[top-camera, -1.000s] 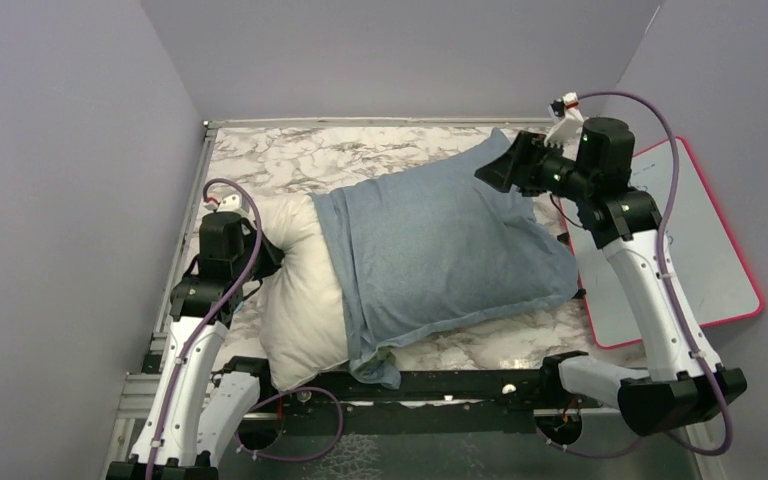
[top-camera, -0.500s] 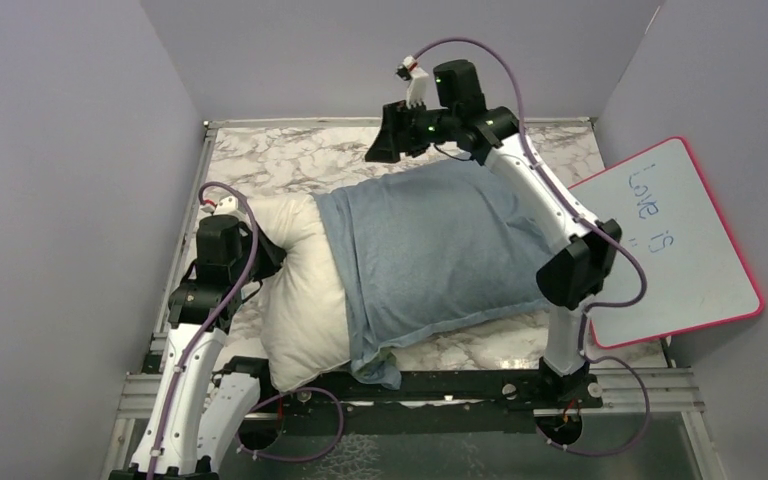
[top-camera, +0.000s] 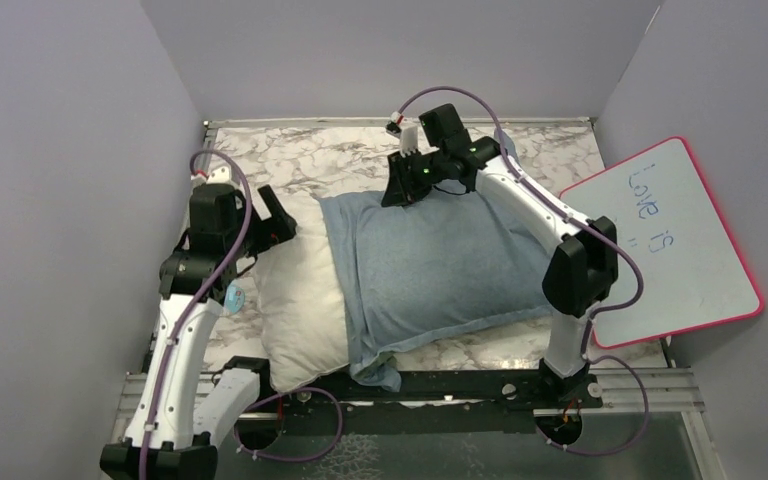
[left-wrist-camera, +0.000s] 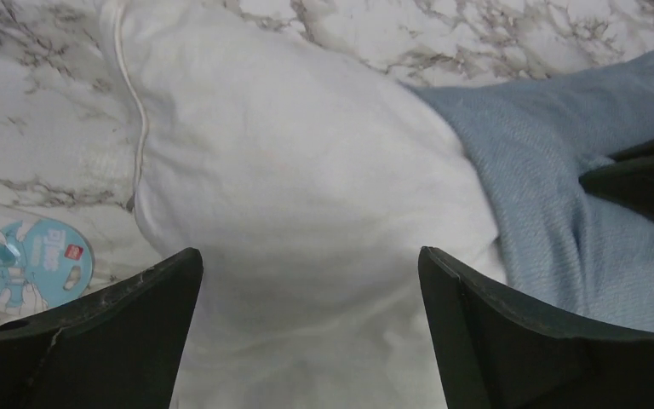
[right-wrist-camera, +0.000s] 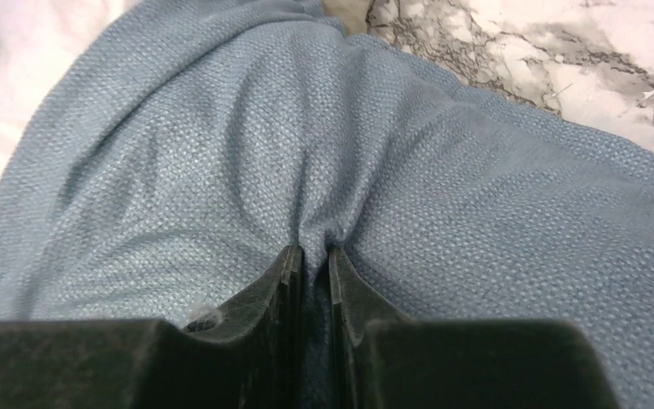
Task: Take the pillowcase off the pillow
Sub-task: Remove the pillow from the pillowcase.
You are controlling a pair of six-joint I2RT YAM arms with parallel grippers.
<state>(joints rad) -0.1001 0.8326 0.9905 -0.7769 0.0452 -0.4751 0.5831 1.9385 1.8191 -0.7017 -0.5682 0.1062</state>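
Note:
The white pillow (top-camera: 300,300) lies across the marble table, its left third bare. The grey-blue pillowcase (top-camera: 440,265) covers the remainder. My left gripper (top-camera: 278,225) hovers open over the pillow's bare far-left end. In the left wrist view its fingers (left-wrist-camera: 136,324) stand wide apart above the pillow (left-wrist-camera: 306,187), nothing between them, with the pillowcase (left-wrist-camera: 562,213) to the right. My right gripper (top-camera: 400,185) sits at the pillowcase's far edge near its open end. In the right wrist view the right gripper (right-wrist-camera: 315,254) is shut on a pinched fold of the pillowcase (right-wrist-camera: 443,196).
A pink-rimmed whiteboard (top-camera: 675,245) leans at the table's right side. A small blue round sticker (top-camera: 235,297) lies on the marble table (top-camera: 290,155) left of the pillow. Grey walls close in on the left, back and right.
My right arm swung from the far right corner to the pillowcase's far-left part and closed on a fold. My left gripper let go of the pillow, opened wide and rose.

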